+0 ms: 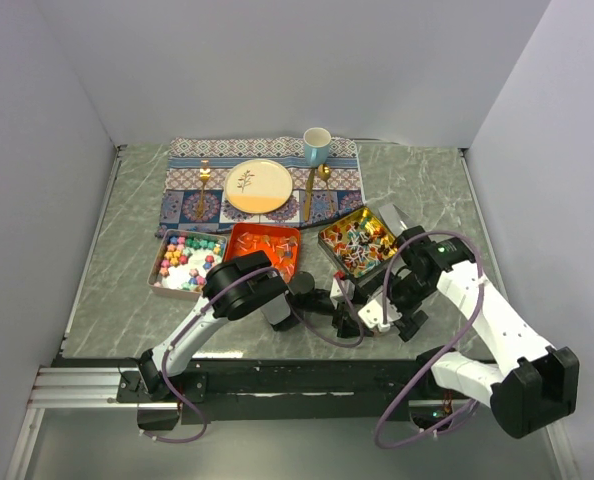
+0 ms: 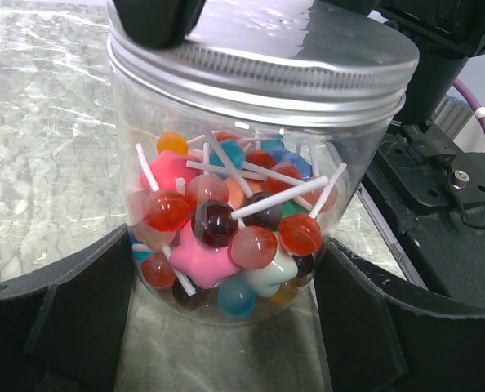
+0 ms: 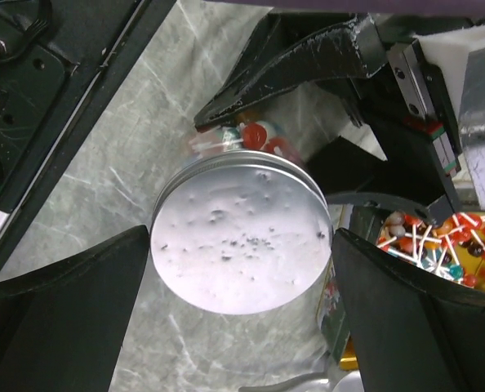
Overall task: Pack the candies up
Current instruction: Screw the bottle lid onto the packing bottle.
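Candies (image 2: 226, 229) front and centre: a heap of lollipops, red, pink, teal and dark, white sticks crossing every way, packed inside a clear jar (image 2: 340, 175) that stands upright on the marble table (image 1: 127, 300). A silver screw lid (image 3: 241, 233) sits on top of it. The left tool (image 2: 226, 253) has the jar's lower wall between its black fingers (image 2: 79, 318), one pad against the plastic at 9 o'clock and the other at 3 o'clock, so this tool is holding the jar at a fairly wide spread. Up above, the right tool (image 3: 241, 245) hangs over the lid with its jaws as wide as they go. One finger sits off the rim at 9 o'clock and the other at 3 o'clock, and it has no grip on anything that I can make out. From overhead, both tools meet near the table's front edge, at 6 o'clock from a row of three tins. In that row, pastel lumps (image 1: 185, 262) fill the pink tin (image 1: 154, 272) at 9 o'clock. Red-orange sweets (image 1: 264, 248) fill the orange tin (image 1: 230, 240) in the middle. More lollipops (image 1: 358, 240) fill the gold tin (image 1: 324, 243) at 3 o'clock, just beside the right arm's wrist. Further out at 12 o'clock lies a patterned placemat (image 1: 182, 190) carrying a cream plate (image 1: 258, 186), with a blue cup (image 1: 317, 146) at the plate's 1 o'clock.
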Tool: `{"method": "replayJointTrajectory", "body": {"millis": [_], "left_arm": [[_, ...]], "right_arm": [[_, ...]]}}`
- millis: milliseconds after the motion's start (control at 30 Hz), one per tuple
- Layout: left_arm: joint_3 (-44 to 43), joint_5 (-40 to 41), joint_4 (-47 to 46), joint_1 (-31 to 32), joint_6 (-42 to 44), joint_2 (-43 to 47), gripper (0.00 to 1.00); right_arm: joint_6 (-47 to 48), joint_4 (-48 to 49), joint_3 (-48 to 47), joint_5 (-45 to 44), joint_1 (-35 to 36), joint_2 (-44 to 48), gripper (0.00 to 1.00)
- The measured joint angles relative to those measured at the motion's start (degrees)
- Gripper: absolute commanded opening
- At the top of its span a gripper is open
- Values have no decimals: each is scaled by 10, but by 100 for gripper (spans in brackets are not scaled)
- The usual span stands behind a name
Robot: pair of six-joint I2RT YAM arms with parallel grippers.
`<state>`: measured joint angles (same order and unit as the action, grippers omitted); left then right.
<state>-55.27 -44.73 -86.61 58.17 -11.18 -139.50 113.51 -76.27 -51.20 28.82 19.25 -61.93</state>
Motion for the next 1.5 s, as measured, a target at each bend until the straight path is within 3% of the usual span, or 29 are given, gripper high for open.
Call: {"method": "replayJointTrajectory", "body": {"millis": [300, 567, 1100, 1233, 1300, 1500], "left_arm": [[0, 0, 0, 0, 0, 0, 1], [0, -3, 0, 0, 4, 0, 1], [3, 11, 0, 3, 16, 0, 1], [4, 16, 0, 5, 18, 1, 1], [4, 17, 0, 5, 19, 1, 1], [7, 20, 0, 7, 37, 0, 1]], "right_arm": [[2, 8, 6, -1, 5, -20, 100], [-30, 22, 10, 0, 9, -23, 76], [-306, 87, 23, 21, 11, -10, 73], [-342, 94, 13, 31, 11, -40, 83], [-354, 95, 7, 39, 11, -55, 100], [-390, 90, 1, 46, 10, -86, 100]]}}
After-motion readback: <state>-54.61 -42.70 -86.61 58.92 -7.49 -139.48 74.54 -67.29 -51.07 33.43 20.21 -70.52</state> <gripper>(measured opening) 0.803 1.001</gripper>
